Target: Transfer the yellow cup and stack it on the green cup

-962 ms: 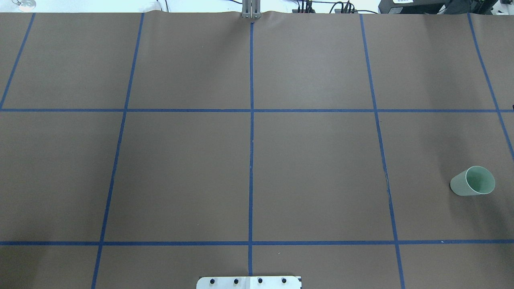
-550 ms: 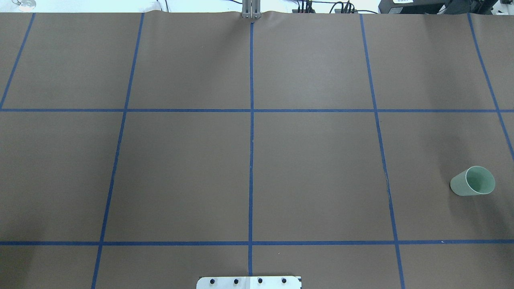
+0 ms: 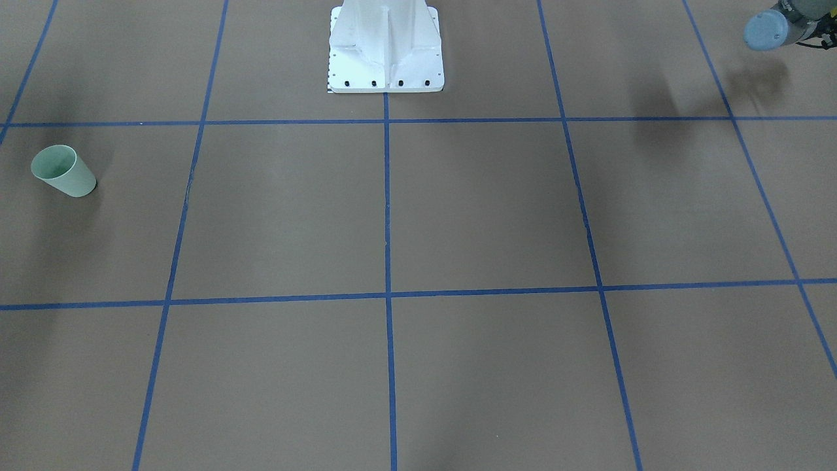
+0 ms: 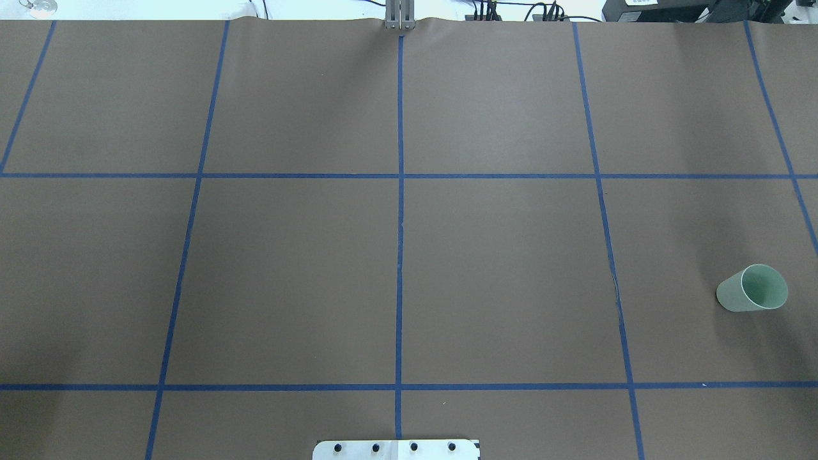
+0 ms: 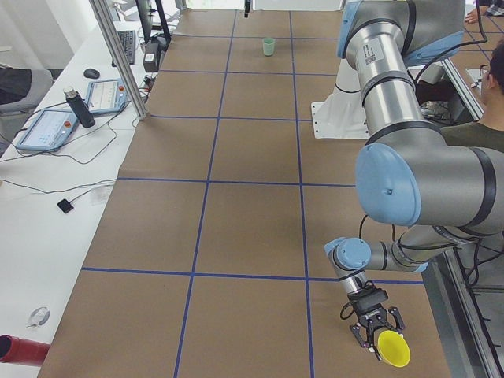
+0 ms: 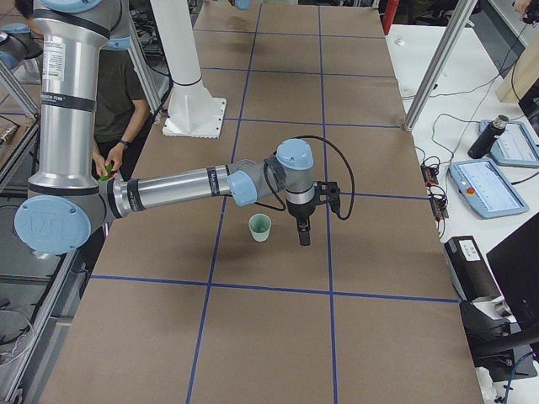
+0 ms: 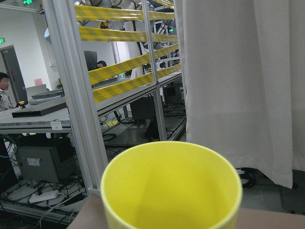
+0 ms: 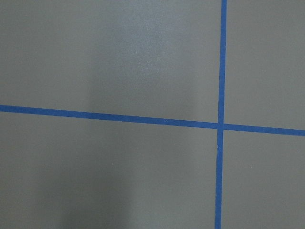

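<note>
We judge the task to be at its start, with the transfer and the stacking both left to do: the two cups are at opposite ends of the table [image 4: 287, 268]. The yellow cup [image 5: 392, 349] is at the far left end, tipped on its side at the fingertips of the left gripper [image 5: 380, 335]. In the left wrist view its open mouth fills the lower part of the picture. It is being carried there, clamped between the fingers. The green cup [image 4: 752, 289] stands upright and empty at the right end. The right gripper [image 6: 304, 236] hangs pointing down well above the table, not touching it. Its fingers are parted. Both cups are plain, with no brand or label. The sticker on the right arm and the green signs in the left wrist view are too small to read.
</note>
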`<state>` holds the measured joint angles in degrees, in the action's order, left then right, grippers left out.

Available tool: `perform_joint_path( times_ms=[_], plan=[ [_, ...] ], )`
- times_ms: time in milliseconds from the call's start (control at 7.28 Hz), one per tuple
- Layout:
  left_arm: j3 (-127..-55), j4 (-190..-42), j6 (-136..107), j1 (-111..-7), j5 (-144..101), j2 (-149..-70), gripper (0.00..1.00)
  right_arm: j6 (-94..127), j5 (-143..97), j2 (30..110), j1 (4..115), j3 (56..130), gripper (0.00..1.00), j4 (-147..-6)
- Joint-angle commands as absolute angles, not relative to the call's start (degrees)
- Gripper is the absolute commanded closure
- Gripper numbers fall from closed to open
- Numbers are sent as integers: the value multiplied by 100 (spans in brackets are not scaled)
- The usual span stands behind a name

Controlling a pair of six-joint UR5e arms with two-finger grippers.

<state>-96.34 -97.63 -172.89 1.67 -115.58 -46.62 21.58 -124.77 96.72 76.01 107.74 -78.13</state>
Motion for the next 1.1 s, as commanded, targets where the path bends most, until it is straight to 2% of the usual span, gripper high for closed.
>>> perform_joint_path(
  times_ms=[0,962],
  plan=[
    [-9616,-9721,-16728,45,-11549,-4588,62,2171,-12480,9668,7602,10784,0,-7813],
    [-9746,-9615,-15892,-123,-10600,-4632,61,2180,-12533,9721,7603,10767,0,-7831]
  ],
)
